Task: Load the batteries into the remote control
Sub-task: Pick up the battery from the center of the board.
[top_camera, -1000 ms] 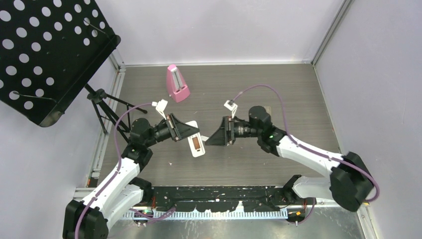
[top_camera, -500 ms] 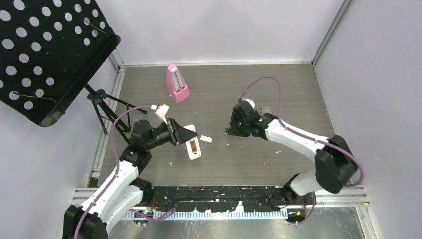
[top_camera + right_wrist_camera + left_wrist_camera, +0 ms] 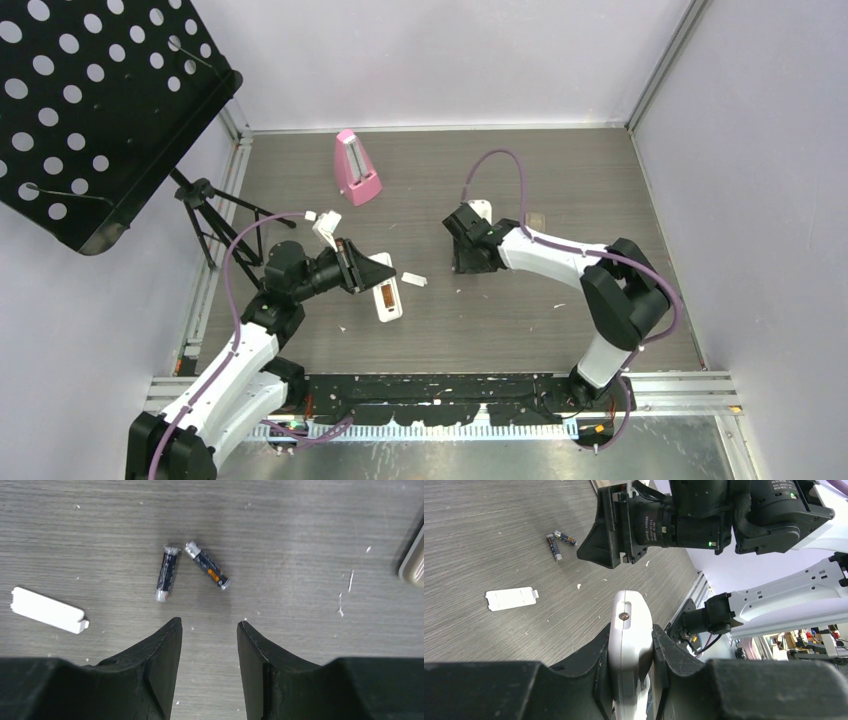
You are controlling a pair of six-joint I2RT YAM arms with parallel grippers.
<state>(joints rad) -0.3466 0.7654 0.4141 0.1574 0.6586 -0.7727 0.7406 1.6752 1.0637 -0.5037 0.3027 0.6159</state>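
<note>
L gripper [image 3: 372, 272] clamps white remote [image 3: 629, 630]. R gripper [image 3: 209, 630] jaws apart, empty, just over two batteries [image 3: 167, 573] on table [image 3: 300, 520]; battery cover [image 3: 48, 610] lies beside. Battery print unreadable. Pink metronome [image 3: 355, 168] at back.

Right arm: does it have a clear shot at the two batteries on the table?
Probably yes. The right gripper hangs just short of the batteries, jaws apart and empty, with only bare table between. The battery cover lies off to one side, out of the way.
</note>
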